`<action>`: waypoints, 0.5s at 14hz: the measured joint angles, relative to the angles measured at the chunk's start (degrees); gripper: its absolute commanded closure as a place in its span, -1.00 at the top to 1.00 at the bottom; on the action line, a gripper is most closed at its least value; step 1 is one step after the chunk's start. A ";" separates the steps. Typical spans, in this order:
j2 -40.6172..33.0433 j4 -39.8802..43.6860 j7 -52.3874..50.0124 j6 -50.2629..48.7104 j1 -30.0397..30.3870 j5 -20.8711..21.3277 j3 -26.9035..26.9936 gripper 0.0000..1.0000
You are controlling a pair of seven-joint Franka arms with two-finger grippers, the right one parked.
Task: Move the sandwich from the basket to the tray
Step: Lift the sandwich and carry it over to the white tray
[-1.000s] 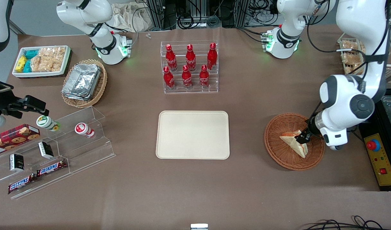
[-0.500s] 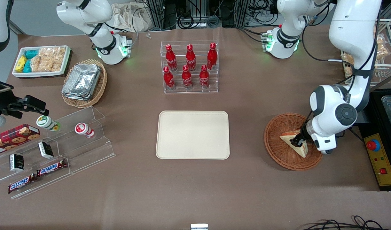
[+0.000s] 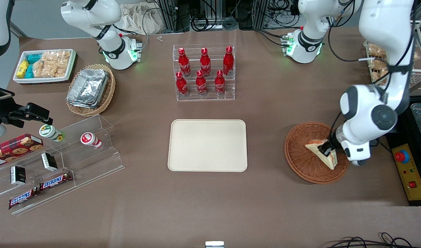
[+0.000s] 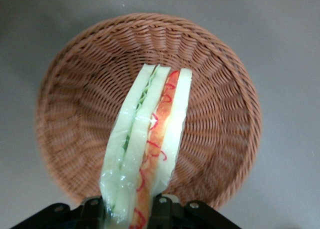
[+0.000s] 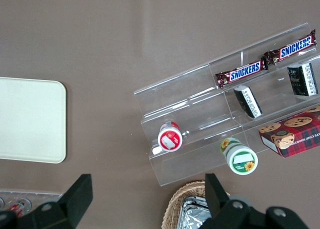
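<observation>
Here our fingers are closing on the sandwich at its wide end, one pad on each bread face, so the wedge extends away from the gripper with its orange-red filling edge toward the wrist camera. The wrist view shows the sandwich still resting in the round wicker basket, whose woven floor lies bare around it. From the front, the wedge sits in the part of the basket nearer the working arm's end of the table, and the cream tray lies well apart toward the table's middle, with nothing on it.

We judge the grasp under way and the lift not yet started; the carry has not begun. Next we need enough height to clear the basket rim, then a level sideways travel to the tray and a gentle lowering before letting go, since soft bread may sag or slip.

The fingertips are cut off at the wrist picture's edge, and from the front the wrist housing hides much of the grip, so we cannot say how deep it is.
</observation>
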 measured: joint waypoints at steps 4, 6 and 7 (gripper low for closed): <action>-6.84 4.12 10.65 -12.99 -1.17 -0.02 -6.69 -1.00; -6.85 4.56 13.26 -14.88 -1.72 -0.05 -12.57 -1.00; -6.43 4.53 14.43 -14.94 -1.90 -0.06 -15.39 -1.00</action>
